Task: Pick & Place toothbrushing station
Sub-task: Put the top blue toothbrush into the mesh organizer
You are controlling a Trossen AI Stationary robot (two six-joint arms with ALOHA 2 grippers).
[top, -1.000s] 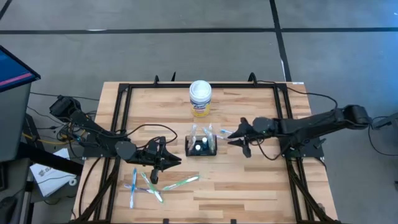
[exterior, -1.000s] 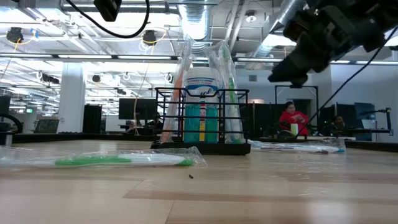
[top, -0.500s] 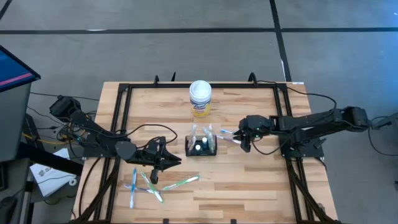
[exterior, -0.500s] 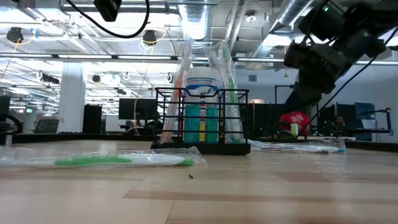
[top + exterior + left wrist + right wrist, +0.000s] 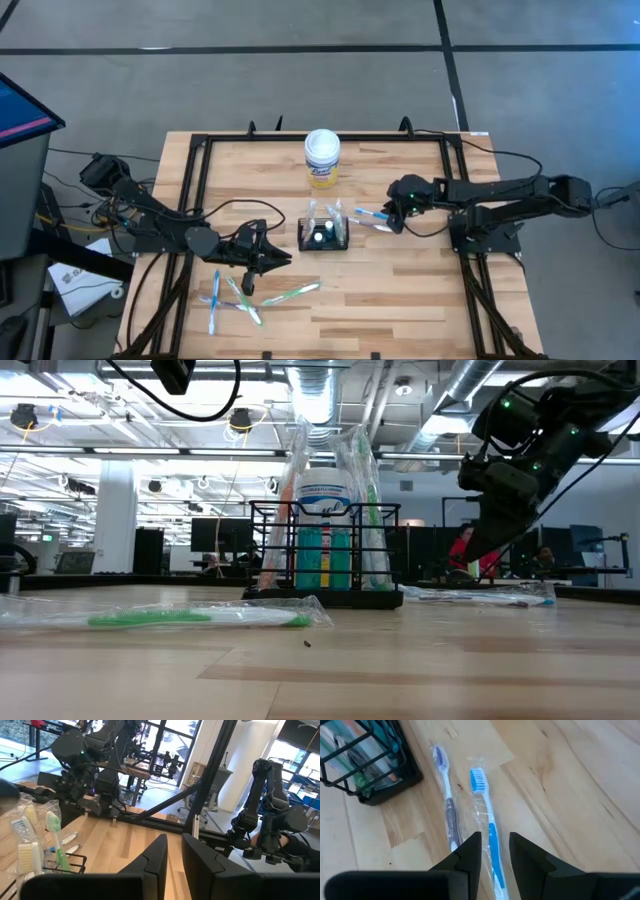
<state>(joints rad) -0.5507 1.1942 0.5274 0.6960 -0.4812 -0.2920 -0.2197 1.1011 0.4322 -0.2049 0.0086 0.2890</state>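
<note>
The toothbrushing station, a black wire caddy (image 5: pixel 323 235), stands on the table's middle with wrapped toothbrushes and tubes upright in it (image 5: pixel 325 550). Just right of it two wrapped toothbrushes lie flat, one blue (image 5: pixel 489 827) and one purple (image 5: pixel 448 805). My right gripper (image 5: pixel 495 851) hangs tipped down over the blue one's handle, clear of the table in the low view (image 5: pixel 478 550), its fingers a little apart and empty. My left gripper (image 5: pixel 283 258) waits level to the caddy's near left, its fingers (image 5: pixel 174 854) a narrow gap apart with nothing between them.
A white-lidded round canister (image 5: pixel 322 158) stands behind the caddy. Several wrapped toothbrushes (image 5: pixel 235 297) lie near the front left, a green one (image 5: pixel 292 293) among them. A black frame (image 5: pixel 200 190) runs around the table.
My right gripper has swung toward the two toothbrushes beside the caddy, sunk lower and tipped its fingers downward. Its fingers have drawn closer together. The toothbrushes and the caddy have stayed where they were.
</note>
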